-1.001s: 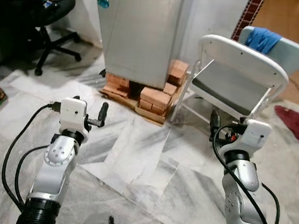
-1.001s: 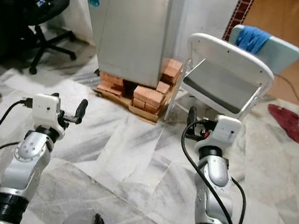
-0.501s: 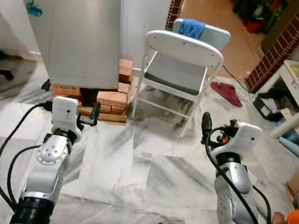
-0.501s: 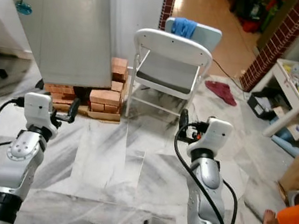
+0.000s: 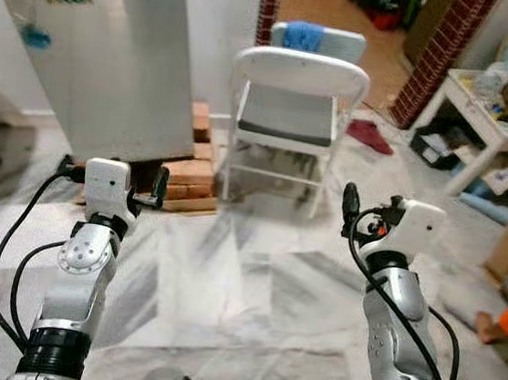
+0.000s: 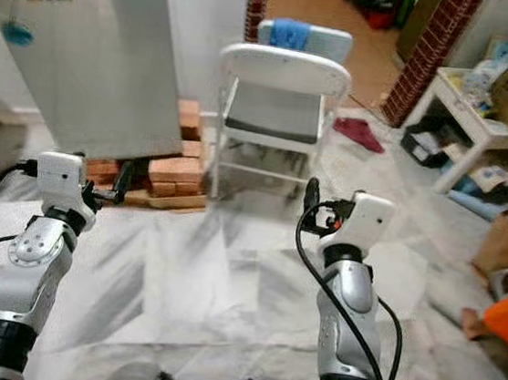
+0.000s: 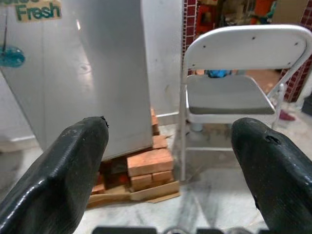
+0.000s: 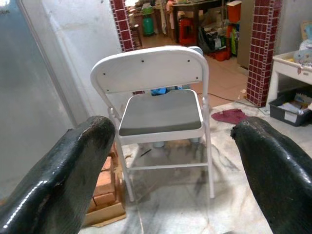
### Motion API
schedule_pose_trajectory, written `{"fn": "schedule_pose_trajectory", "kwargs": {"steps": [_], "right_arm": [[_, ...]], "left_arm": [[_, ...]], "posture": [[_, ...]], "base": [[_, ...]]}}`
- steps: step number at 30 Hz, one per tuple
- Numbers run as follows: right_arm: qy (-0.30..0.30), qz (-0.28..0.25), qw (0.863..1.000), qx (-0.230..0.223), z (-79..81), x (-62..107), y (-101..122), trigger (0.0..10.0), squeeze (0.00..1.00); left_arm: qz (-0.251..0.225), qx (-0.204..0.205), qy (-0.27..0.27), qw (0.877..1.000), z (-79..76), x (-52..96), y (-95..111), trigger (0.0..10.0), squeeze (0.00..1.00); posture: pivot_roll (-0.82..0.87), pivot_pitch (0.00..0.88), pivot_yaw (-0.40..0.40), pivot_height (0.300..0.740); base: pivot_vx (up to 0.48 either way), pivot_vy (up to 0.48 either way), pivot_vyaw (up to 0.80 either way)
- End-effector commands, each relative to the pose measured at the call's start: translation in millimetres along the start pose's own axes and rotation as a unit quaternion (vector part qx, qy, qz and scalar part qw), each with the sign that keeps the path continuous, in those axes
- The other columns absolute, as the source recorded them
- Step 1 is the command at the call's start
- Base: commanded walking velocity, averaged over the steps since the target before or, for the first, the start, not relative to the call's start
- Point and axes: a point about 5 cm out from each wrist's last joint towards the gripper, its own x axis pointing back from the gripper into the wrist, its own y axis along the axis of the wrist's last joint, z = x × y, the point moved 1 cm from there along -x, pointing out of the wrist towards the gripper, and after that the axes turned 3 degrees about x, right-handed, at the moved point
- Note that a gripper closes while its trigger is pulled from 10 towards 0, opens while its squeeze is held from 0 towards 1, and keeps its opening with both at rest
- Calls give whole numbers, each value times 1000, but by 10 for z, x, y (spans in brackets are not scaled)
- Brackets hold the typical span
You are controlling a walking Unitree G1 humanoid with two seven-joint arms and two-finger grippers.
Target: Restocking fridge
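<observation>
Both arms raised forward over a marble floor (image 5: 244, 281), nothing held. Left pincer (image 7: 168, 161) spread wide, fingers (image 7: 73, 161) well apart, aimed at the fridge (image 5: 113, 55) and the chair (image 5: 296, 103) beside it. Right pincer (image 8: 170, 165) likewise wide and empty, pointed at the chair's grey seat.

Fridge standing at left, door closed, silver front with a green "Fresh" sticker (image 7: 38, 9) and a blue ornament (image 7: 10, 56) below it (base propped on bricks (image 5: 187, 173) over a wooden board). White folding chair just right of the bricks, upright. Behind it a pale blue chair with a blue cloth (image 5: 301, 35) on it. Red rag (image 5: 370, 134) on the floor further right, near a brick pillar (image 5: 436, 46). White shelf (image 5: 492, 116) with clutter at far right.
</observation>
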Motion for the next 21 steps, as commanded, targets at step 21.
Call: {"fn": "schedule_pose_trajectory", "kwargs": {"steps": [21], "right_arm": [[-7,-4,999,52,-81,89,-65,10000,0]], "left_arm": [[4,2,-14,1000,-160,19,-130,10000,0]], "posture": [[-102,0,39,740]], "base": [[0,480,0]]}}
